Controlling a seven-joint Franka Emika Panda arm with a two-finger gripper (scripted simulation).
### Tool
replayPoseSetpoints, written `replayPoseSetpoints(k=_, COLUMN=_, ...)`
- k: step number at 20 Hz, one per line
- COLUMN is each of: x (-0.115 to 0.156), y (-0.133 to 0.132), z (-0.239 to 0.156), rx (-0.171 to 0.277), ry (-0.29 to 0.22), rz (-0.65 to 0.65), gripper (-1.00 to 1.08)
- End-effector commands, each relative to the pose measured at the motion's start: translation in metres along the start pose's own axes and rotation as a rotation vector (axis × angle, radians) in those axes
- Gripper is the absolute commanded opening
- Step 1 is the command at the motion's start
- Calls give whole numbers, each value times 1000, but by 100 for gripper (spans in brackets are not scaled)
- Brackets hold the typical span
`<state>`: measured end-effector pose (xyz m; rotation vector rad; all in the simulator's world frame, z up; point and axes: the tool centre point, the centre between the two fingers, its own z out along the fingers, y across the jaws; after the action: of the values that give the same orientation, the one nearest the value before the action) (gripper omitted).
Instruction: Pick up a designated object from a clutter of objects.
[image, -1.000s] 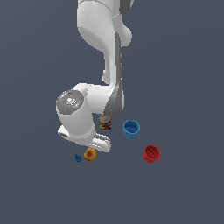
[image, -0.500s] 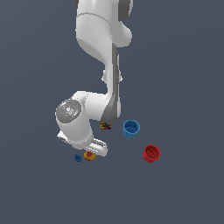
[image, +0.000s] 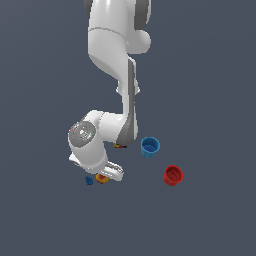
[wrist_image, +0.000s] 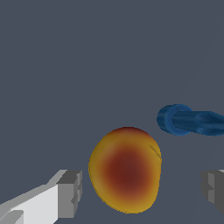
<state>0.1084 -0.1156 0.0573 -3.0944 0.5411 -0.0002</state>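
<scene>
The yellow-orange ball with a red blush (wrist_image: 125, 169) lies on the grey floor, between my two open fingers in the wrist view. One fingertip (wrist_image: 70, 194) is beside it, the other (wrist_image: 213, 189) farther off on the opposite side. My gripper (wrist_image: 141, 191) is open and holds nothing. In the exterior view the ball (image: 102, 178) peeks out under my hand (image: 102, 172), partly hidden. The tiny dark-blue piece (wrist_image: 188, 120) lies close to the ball; it also shows in the exterior view (image: 89, 180).
A blue cup (image: 150, 146) and a red cup (image: 173, 175) stand toward the exterior view's right. The multicoloured can (image: 120, 145) is almost hidden behind my arm. The floor is plain dark grey.
My hand has come down over the ball, which is now partly covered in the exterior view. The cups, can and blue piece have not moved.
</scene>
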Motion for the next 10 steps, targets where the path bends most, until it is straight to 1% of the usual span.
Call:
replayPoseSetpoints(k=1, x=-1, y=0, z=13, rx=0, ry=-1, rz=0, gripper=100)
replayPoseSetpoints(k=7, x=1, y=0, z=22, rx=0, ry=0, rz=1, gripper=100)
replayPoseSetpoints(k=8, x=1, y=0, z=22, rx=0, ry=0, rz=1, gripper=-100)
replayPoseSetpoints(k=10, x=1, y=0, z=22, rx=0, ry=0, rz=1, gripper=-100)
